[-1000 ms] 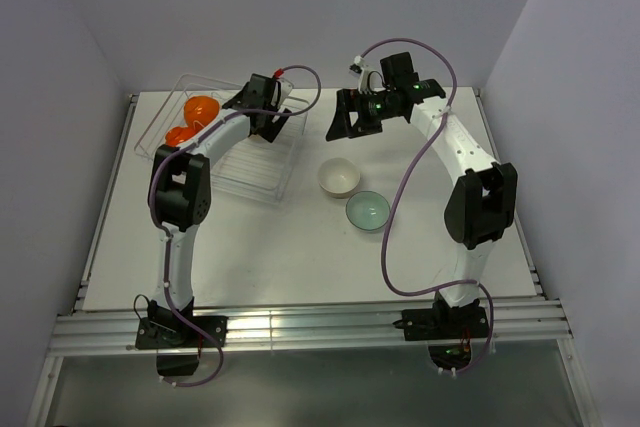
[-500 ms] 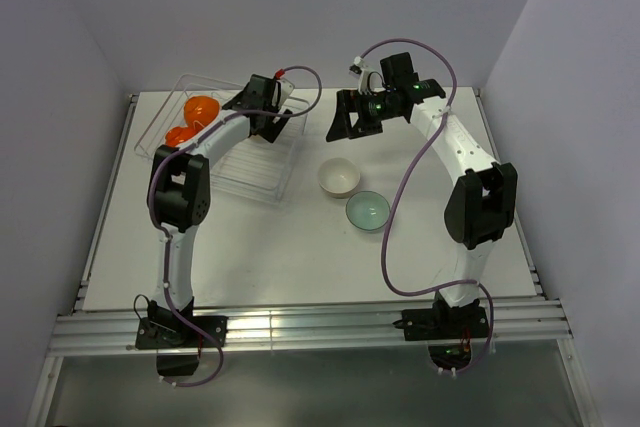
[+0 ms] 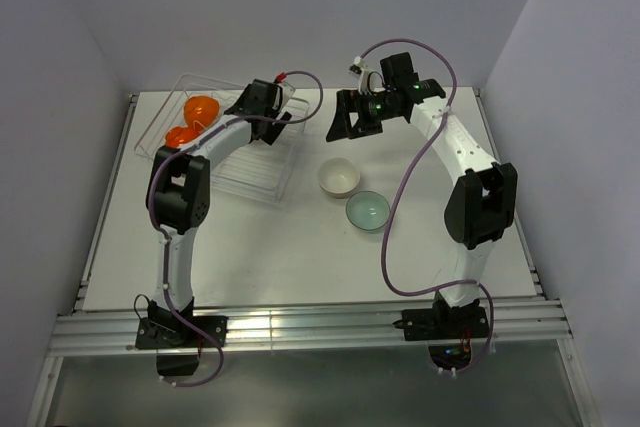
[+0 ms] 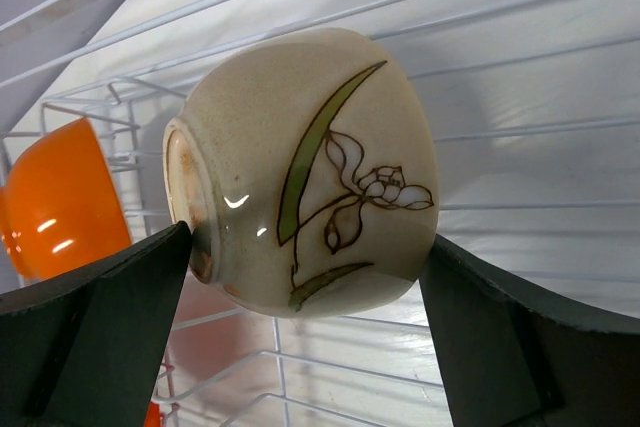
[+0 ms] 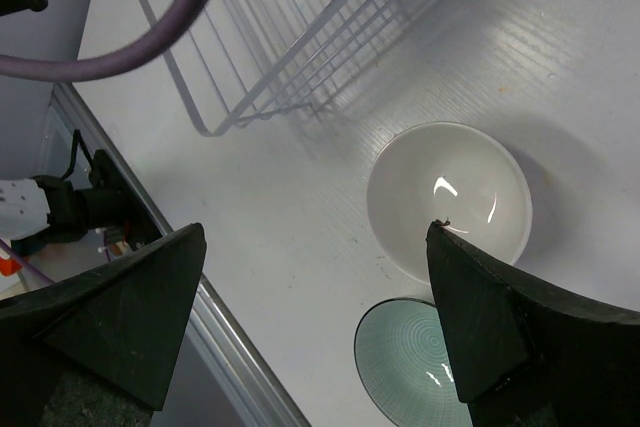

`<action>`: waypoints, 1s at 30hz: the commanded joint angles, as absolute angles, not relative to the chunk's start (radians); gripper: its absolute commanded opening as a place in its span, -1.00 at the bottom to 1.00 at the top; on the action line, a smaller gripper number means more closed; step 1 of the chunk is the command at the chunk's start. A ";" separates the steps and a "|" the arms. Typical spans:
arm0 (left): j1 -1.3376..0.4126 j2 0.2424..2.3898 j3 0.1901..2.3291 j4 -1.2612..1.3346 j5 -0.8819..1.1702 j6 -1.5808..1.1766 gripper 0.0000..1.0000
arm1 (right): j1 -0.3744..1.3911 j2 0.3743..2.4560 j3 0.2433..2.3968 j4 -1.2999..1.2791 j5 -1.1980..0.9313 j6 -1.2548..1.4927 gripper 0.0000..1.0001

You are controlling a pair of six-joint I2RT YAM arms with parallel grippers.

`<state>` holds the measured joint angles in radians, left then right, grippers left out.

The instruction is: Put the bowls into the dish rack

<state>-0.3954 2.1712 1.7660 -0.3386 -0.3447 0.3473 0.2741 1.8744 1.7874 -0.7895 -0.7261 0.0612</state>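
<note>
A cream bowl with a painted flower (image 4: 300, 167) lies on its side in the dish rack (image 3: 255, 172), between the wide-apart fingers of my left gripper (image 4: 310, 239), which is open. In the top view that gripper (image 3: 268, 119) covers the bowl. An orange bowl (image 3: 203, 106) stands at the rack's left end and also shows in the left wrist view (image 4: 60, 197). A plain cream bowl (image 3: 339, 178) and a teal bowl (image 3: 368, 211) sit upright on the table, right of the rack. My right gripper (image 3: 340, 122) hangs open and empty above the table, behind them.
A second orange patch (image 3: 180, 135) shows in the rack beside the orange bowl; I cannot tell what it is. The rack's white wires (image 5: 330, 37) lie left of the cream bowl (image 5: 448, 197) and the teal bowl (image 5: 420, 367). Walls close in the table at the back and sides.
My left gripper has barely moved over the rack. The right arm and the two bowls on the table have not moved.
</note>
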 commanded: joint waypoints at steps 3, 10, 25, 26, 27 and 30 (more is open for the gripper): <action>-0.417 2.077 1.729 -0.245 -0.416 0.391 0.99 | 0.264 1.852 1.787 -0.793 -0.741 0.048 0.96; -0.419 2.043 1.741 -0.264 -0.350 0.408 0.99 | 0.265 1.861 1.807 -0.807 -0.742 0.040 0.96; -0.419 1.993 1.761 -0.351 -0.171 0.356 0.87 | 0.265 1.870 1.829 -0.839 -0.758 0.028 0.89; -0.413 1.988 1.766 -0.385 -0.146 0.342 0.56 | 0.265 1.865 1.824 -0.841 -0.762 0.025 0.83; -0.408 1.987 1.775 -0.402 -0.126 0.309 0.41 | 0.265 1.865 1.821 -0.839 -0.762 0.025 0.79; -0.394 2.011 1.819 -0.500 -0.028 0.256 -0.29 | 0.256 1.850 1.796 -0.825 -0.769 0.035 0.62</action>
